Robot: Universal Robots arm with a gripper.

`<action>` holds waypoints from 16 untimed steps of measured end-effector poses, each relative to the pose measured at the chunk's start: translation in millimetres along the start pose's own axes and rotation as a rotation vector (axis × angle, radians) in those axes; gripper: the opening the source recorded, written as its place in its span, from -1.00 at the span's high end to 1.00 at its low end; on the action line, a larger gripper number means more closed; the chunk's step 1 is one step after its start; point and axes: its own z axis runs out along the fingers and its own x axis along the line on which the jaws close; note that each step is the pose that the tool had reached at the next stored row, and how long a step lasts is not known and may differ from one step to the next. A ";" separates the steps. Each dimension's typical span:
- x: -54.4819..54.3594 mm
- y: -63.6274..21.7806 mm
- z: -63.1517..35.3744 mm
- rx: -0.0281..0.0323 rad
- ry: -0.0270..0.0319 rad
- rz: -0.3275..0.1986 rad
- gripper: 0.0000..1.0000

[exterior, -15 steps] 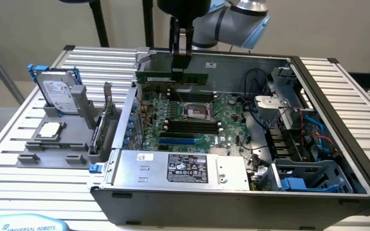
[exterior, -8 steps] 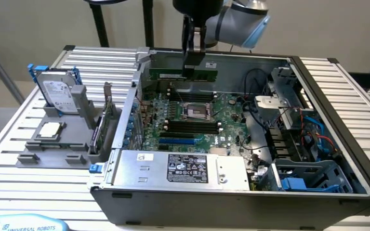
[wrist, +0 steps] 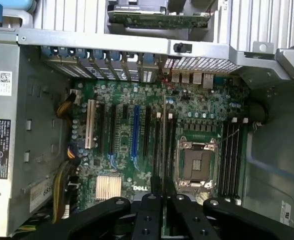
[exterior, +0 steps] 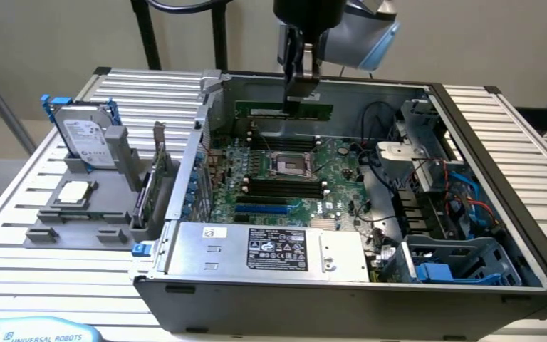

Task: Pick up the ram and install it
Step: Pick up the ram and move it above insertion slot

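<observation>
My gripper (exterior: 302,91) hangs over the far part of the open computer case (exterior: 501,214), shut on the ram (exterior: 283,110). The ram is a narrow green stick held level above the motherboard (exterior: 283,178), apart from it. In the wrist view the ram (wrist: 163,145) appears edge-on as a thin line between my black fingers (wrist: 149,212). It runs over the black memory slots (wrist: 159,150) beside the empty processor socket (wrist: 196,165). More slots (wrist: 232,155) lie on the socket's other side. In the exterior view the slots (exterior: 273,187) flank the socket (exterior: 288,164).
A grey holder (exterior: 74,231) at the exterior view's left carries a hard drive (exterior: 88,135), a silver processor chip (exterior: 72,191) and an upright expansion card (exterior: 154,178). The power supply (exterior: 264,249) fills the case's near side. Cables and drive bays (exterior: 444,192) crowd its right.
</observation>
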 end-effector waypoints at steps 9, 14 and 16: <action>-0.5 -9.0 6.1 0.0013 -0.0038 0.047 0.73; -0.5 -9.1 6.2 0.0015 -0.0040 0.048 0.73; -0.5 -9.1 6.2 0.0015 -0.0041 0.048 0.73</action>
